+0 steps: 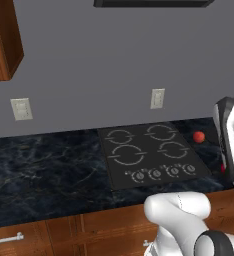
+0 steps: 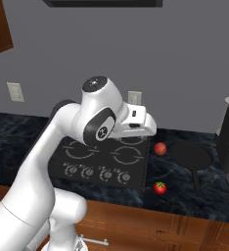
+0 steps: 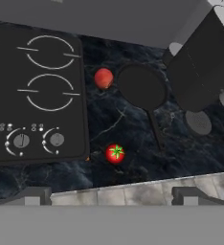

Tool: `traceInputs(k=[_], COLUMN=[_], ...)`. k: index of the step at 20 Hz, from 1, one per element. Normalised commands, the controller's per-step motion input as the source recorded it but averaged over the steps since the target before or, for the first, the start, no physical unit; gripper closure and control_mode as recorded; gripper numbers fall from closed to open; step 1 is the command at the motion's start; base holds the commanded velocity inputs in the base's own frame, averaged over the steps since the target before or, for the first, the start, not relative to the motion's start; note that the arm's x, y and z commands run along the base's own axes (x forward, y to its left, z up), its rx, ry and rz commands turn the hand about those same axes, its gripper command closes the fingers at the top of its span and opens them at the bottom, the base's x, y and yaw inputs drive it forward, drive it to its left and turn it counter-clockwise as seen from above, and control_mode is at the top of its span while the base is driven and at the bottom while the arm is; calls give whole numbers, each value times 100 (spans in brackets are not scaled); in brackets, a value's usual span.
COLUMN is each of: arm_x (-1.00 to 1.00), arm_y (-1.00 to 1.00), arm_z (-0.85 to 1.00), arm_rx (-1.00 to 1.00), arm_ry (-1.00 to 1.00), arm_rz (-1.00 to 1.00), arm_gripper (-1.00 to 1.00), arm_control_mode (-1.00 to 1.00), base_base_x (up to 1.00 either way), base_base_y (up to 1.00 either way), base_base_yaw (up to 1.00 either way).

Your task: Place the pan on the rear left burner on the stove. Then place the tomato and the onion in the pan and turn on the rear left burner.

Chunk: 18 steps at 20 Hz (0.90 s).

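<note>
Gripper (image 3: 112, 194) status: jaws spread to full width, nothing between them, suspended high over the counter (image 3: 133, 124) to the right of the stove (image 3: 37, 95). In the hand view the two dark fingertips (image 3: 30, 195) stand near the bottom edge with the front of the counter between them.

Nearest object below the hand: the tomato (image 3: 115, 153), bright red with a green stem spot, on the counter just beside the stove's front right corner. Farther back lies the onion (image 3: 103, 78), duller and pinkish, close to the left rim of the pan (image 3: 141, 87). The pan sits flat on the counter, right of the stove, with its handle pointing toward the front edge. A tall dark appliance (image 3: 202, 67) stands close to the pan on its far right.

Step in hand, as judged: pan pickup, the first item of the task. Recommended procedure:
1. Descend over the handle, not the bowl; the handle is the narrow part the jaws can span.
2. Align the jaws across the handle's width.
3. Keep clear of the onion by the rim and the appliance behind.
4. Carry the pan level to the rear left burner (image 1: 119, 136), the medium ring at the back of the cooktop.

Container contents: the pan is empty; both vegetables rest outside it on the counter. All four burners are bare
</note>
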Motion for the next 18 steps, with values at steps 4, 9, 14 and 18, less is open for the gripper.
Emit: traceInputs(k=[4,9,14,18], arm_x=[5,4,1,0], arm_y=[-48,-37,-18,-19], arm_z=[0,-12,-21,-50], arm_rx=[0,0,0,0], arm_ry=[0,0,0,0], arm_rz=[0,0,0,0], arm_gripper=[-100,-100,-100,-100], arm_control_mode=[-100,-100,-100,-100], base_base_x=[0,0,0,0], base_base_y=[0,0,0,0], base_base_yaw=[0,0,0,0])
